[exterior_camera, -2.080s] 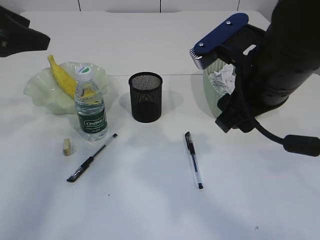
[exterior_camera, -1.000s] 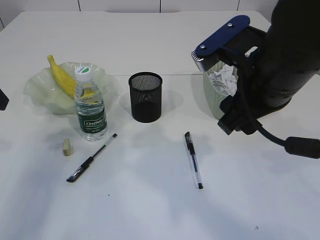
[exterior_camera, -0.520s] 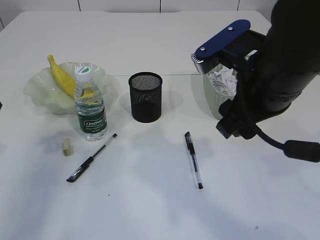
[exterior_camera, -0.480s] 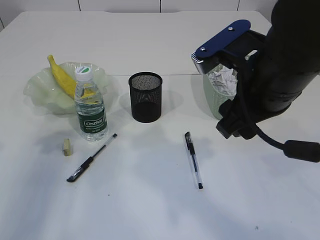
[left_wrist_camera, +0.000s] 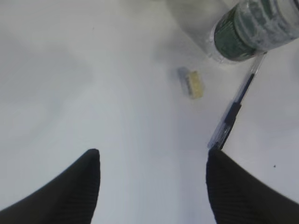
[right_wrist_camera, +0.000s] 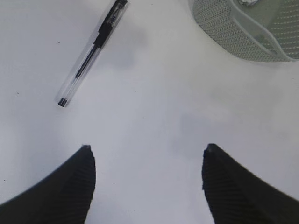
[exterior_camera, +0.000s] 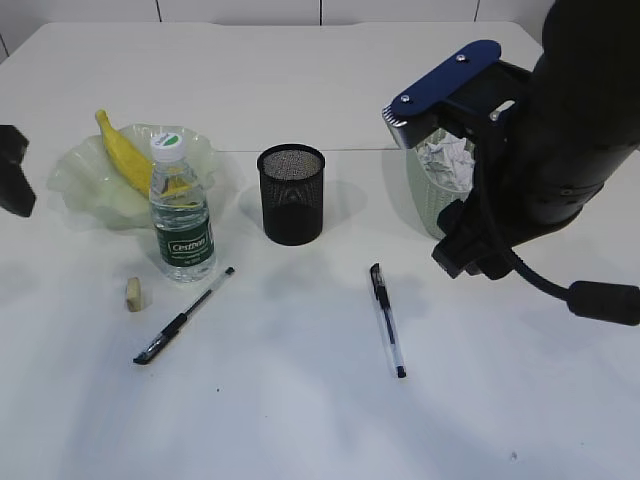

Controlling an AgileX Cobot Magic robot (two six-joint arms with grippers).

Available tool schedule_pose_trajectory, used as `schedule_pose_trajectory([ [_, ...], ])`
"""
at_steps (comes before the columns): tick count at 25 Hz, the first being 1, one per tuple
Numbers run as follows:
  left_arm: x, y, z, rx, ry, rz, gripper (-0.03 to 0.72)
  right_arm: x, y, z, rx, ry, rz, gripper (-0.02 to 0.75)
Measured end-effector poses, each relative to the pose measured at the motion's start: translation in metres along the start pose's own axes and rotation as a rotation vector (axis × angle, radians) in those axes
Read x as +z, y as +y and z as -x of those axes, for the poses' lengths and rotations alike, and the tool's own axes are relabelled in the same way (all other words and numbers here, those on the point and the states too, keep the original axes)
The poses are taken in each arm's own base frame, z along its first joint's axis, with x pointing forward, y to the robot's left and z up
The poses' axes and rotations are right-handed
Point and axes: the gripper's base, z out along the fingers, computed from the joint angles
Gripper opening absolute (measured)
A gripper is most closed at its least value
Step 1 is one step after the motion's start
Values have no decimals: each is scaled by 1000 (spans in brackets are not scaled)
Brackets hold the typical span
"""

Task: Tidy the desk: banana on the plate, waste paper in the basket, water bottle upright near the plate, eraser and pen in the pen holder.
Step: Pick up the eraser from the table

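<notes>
1. Counter (exterior_camera: 300, 420): white; all task items are being carried on it. The step in hand is judged to be the writing-items stage, since the rest is looking done.
2. Right hand (right_wrist_camera: 147, 186): fingers are being held spread and empty, above bare counter between the basket and the near pen. The arm is being seen large at the right of the exterior view.
3. Left hand (left_wrist_camera: 152, 186): fingers are being held spread and empty, above the counter short of the eraser. Against the frame half a second earlier, where the left edge of the exterior view was bare, the arm is now being seen entering at that edge.
4. Basket (exterior_camera: 425, 200): waste paper (exterior_camera: 445, 158) is being held inside.
5. Plate (exterior_camera: 75, 185): the banana (exterior_camera: 122, 152) is lying on it.
6. Water bottle (exterior_camera: 180, 215): standing upright just in front of the plate.
7. Pen holder (exterior_camera: 291, 195): mesh cup, apparently empty.
8. Pens: one (exterior_camera: 387, 318) lying right of centre, one (exterior_camera: 185, 316) lying beside the bottle; both unmoved since earlier frames.
9. Eraser (exterior_camera: 132, 293): lying left of the bottle; judged the next pick, calling for a descent, a pinch, and carriage to the holder.
</notes>
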Motion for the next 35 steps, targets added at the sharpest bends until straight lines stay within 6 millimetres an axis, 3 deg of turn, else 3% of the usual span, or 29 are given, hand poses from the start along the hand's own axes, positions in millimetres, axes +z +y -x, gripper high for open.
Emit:
schedule_pose_trajectory([
  [3, 0, -20, 2, -44, -59, 4, 498, 0, 0, 0, 0, 0, 0, 532],
  [9, 5, -38, 4, -110, -96, -26, 494, 0, 0, 0, 0, 1, 0, 532],
  [18, 64, -53, 5, -81, -5, -18, 470, 0, 0, 0, 0, 1, 0, 532],
  [35, 144, -55, 0, -160, 72, 3, 470, 0, 0, 0, 2, 2, 3, 532],
])
